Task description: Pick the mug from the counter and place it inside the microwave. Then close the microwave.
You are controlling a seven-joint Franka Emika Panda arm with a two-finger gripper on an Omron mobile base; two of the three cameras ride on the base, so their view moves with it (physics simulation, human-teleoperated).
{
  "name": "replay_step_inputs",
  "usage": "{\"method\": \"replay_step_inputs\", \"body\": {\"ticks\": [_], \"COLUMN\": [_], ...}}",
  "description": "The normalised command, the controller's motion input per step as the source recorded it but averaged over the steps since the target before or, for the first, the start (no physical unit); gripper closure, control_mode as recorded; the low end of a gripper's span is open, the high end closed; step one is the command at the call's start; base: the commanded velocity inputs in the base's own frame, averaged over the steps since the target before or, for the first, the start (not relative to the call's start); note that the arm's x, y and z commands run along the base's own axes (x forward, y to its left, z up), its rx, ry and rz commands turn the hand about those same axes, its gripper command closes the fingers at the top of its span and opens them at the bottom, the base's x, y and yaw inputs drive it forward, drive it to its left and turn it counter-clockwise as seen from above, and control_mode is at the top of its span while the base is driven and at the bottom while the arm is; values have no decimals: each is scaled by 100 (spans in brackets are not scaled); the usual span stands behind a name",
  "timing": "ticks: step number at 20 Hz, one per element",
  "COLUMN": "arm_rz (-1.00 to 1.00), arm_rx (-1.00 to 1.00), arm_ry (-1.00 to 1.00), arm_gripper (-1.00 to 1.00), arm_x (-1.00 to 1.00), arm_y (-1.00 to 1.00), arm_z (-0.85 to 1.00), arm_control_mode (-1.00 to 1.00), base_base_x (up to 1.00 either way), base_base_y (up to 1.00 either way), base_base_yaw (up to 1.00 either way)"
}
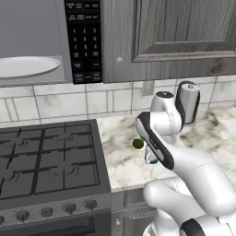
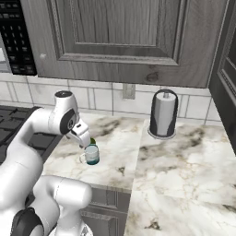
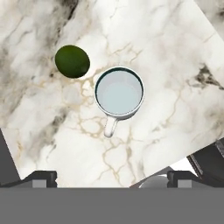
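Observation:
The mug [image 3: 119,92] stands upright on the marble counter [image 3: 175,65], seen from straight above with its handle [image 3: 111,126] pointing toward the hand. My gripper [image 3: 111,177] hangs open above it, its fingertips wide apart and touching nothing. From the right base view the gripper [image 2: 88,143] sits just over the mug [image 2: 91,155], whose lower part is teal. In the left base view the arm hides most of the mug [image 1: 151,160]. The microwave [image 1: 84,41] hangs at the upper left, its inside showing with the white plate [image 1: 27,67].
A small dark green round object [image 3: 72,61] lies on the counter close beside the mug. A paper towel holder [image 2: 163,114] stands by the tiled wall. The gas stove [image 1: 46,161] borders the counter on the left. Grey cabinets [image 2: 124,32] hang overhead.

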Motion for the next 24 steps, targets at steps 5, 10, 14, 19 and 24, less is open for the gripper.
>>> {"method": "replay_step_inputs", "body": {"ticks": [5,10,14,19,24], "arm_rz": [0,0,0,0,0], "arm_rx": [0,0,0,0,0], "arm_ry": [0,0,0,2,2], "arm_gripper": [-100,-100,-100,-100,-100], "arm_x": [1,0,0,0,0], "arm_y": [0,0,0,0,0], "arm_z": [-7,-10,-17,-18,-20], "arm_control_mode": [-100,-100,-100,-100,-100], "base_base_x": [0,0,0,0,0], "base_base_y": [0,0,0,0,0], "base_base_yaw": [0,0,0,0,0]}}
